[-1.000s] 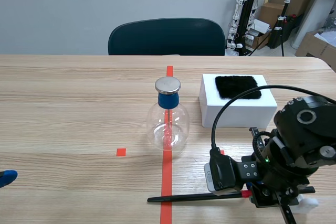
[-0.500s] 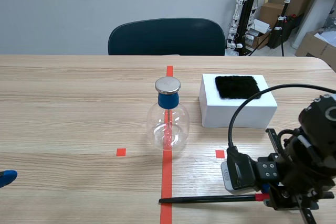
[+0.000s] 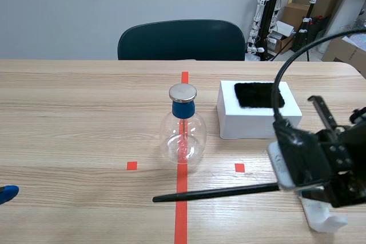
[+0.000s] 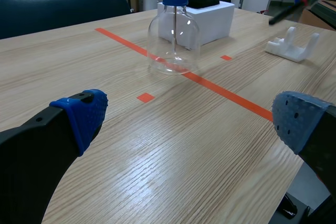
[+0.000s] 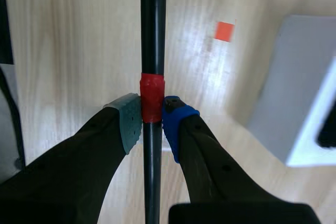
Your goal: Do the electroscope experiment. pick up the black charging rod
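Raised since earlier frame: right gripper [image 5: 152,124], pads clamped on red band of thin black rod [image 3: 214,192], rod now slanting above wood-grain table [image 3: 68,118]. White box [image 3: 251,121], fuzzy black pad [image 3: 258,94] on top. Round glass flask [image 3: 183,135], blue neck, metal disc cap. White forked stand [image 3: 323,218]. Left gripper [image 4: 191,121] spread wide.

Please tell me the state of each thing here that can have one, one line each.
black rod: clamped at its red band, roughly level
right gripper: shut on the black rod
left gripper: open, empty
flask: upright, capped
white stand: empty
black cloth: lying on the white box
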Robot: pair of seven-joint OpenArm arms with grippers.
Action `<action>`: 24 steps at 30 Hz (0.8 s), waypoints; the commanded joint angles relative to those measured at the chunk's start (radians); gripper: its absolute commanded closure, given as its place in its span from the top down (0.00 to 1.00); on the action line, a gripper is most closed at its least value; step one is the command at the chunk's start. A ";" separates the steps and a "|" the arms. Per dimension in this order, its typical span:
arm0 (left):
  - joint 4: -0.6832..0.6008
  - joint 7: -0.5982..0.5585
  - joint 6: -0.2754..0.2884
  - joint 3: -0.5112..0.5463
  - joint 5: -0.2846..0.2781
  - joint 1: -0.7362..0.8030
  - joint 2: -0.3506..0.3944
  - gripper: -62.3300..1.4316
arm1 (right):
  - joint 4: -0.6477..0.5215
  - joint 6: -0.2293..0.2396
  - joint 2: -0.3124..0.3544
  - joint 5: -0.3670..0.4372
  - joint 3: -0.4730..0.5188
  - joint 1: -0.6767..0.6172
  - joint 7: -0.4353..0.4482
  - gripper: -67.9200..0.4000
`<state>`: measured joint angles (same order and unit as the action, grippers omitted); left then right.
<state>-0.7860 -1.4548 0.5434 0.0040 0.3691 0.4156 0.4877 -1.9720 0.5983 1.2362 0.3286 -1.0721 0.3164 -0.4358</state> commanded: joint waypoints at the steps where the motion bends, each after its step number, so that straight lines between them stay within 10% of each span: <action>1: -0.007 -0.014 0.002 0.005 -0.010 -0.003 0.003 1.00 | -0.006 -0.001 0.016 -0.029 0.066 -0.076 0.047 0.01; 5: -0.007 -0.014 0.002 0.005 -0.010 -0.003 0.003 1.00 | -0.026 -0.103 0.012 -0.200 0.220 -0.265 0.166 0.01; 13: -0.007 -0.014 0.002 0.005 -0.010 -0.003 0.003 1.00 | -0.026 -0.598 -0.163 -0.700 0.490 -0.620 0.305 0.01; 24: -0.007 -0.014 0.002 0.005 -0.010 -0.003 0.003 1.00 | -0.026 -0.945 -0.547 -1.190 0.780 -1.037 0.471 0.01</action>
<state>-0.7860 -1.4548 0.5434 0.0040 0.3691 0.4156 0.4877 -1.9888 -0.3222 0.6868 -0.8623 -0.2916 -0.7246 0.0315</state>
